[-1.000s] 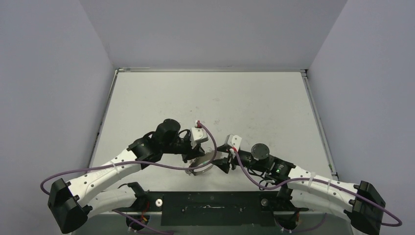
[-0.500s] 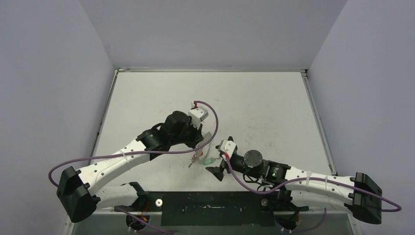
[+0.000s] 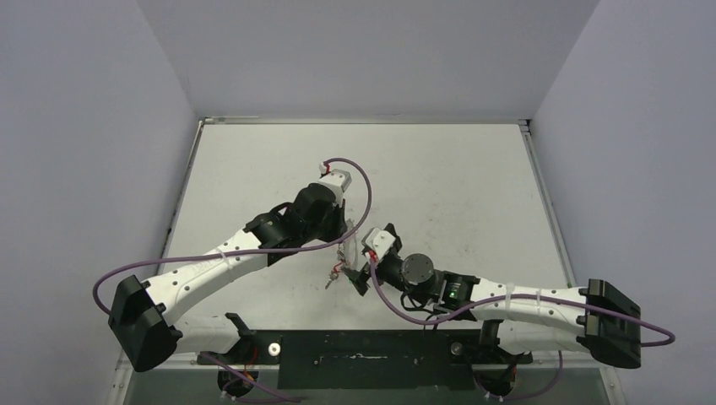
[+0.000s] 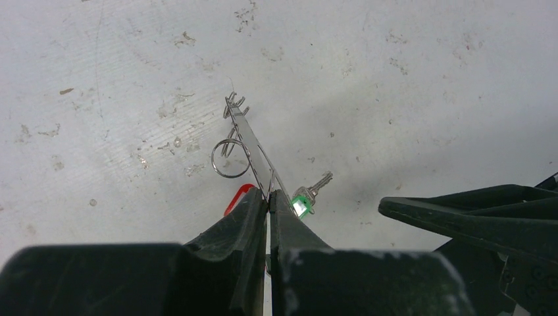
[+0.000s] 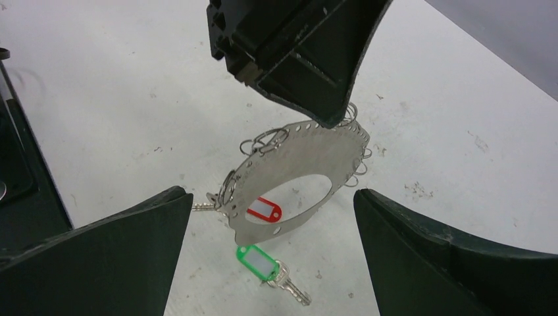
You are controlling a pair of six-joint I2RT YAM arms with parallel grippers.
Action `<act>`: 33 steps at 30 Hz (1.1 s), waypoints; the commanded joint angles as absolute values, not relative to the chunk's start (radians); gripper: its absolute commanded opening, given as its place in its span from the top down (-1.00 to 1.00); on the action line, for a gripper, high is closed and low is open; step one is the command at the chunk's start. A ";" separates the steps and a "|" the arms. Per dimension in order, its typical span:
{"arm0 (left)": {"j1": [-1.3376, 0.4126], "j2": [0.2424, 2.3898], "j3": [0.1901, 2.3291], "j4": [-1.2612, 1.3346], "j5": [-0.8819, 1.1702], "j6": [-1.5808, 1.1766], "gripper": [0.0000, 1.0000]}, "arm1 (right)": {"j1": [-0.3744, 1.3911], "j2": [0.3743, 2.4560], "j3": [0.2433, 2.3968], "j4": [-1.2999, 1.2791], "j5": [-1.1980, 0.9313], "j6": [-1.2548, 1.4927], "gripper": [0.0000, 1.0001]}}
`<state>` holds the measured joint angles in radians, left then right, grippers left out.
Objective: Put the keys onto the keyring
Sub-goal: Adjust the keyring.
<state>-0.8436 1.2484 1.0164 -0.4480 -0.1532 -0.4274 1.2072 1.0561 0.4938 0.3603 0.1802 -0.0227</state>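
Right hand (image 5: 273, 197) has just sprung wide open and holds nothing.
Left hand (image 4: 268, 201) pinches the raised keyring (image 5: 309, 158); the red-tagged key (image 5: 263, 210) and green-tagged key (image 5: 258, 259) lie on the table beneath it, not threaded.

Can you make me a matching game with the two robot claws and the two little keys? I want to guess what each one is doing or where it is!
Things:
1. left gripper
2. right gripper
3. green-tagged key
4. red-tagged key

States or places:
A. seen through the hole in the keyring, from the right wrist camera
B. jaws spread wide, holding nothing
C. pinched shut on the keyring's edge
D. just below the keyring's lowest edge, from the right wrist camera

Right pairs: 1-C, 2-B, 3-D, 4-A
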 commanded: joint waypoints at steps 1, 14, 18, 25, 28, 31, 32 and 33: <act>-0.847 1.245 1.075 -0.437 -0.188 -0.494 1.00 | 1.224 1.142 0.593 0.458 0.211 -0.025 -1.00; -0.845 1.189 1.051 -0.438 -0.163 -0.487 1.00 | 1.249 1.265 0.724 0.175 0.452 0.000 -0.48; -0.845 1.181 1.048 -0.438 -0.130 -0.482 1.00 | 1.248 1.226 0.696 0.159 0.500 -0.008 -0.10; -0.841 1.161 1.039 -0.448 -0.105 -0.491 1.00 | 1.241 1.149 0.626 0.201 0.498 -0.054 0.66; -0.835 1.147 1.036 -0.453 -0.098 -0.493 1.00 | 1.240 1.125 0.612 0.197 0.492 -0.073 1.00; -0.828 1.133 1.037 -0.462 -0.074 -0.494 1.00 | 1.238 1.120 0.625 0.152 0.476 -0.099 1.00; -0.825 1.131 1.042 -0.470 -0.060 -0.493 1.00 | 1.238 1.120 0.630 0.139 0.468 -0.109 1.00; -0.824 1.130 1.048 -0.480 -0.049 -0.494 1.00 | 1.238 1.120 0.636 0.128 0.462 -0.117 1.00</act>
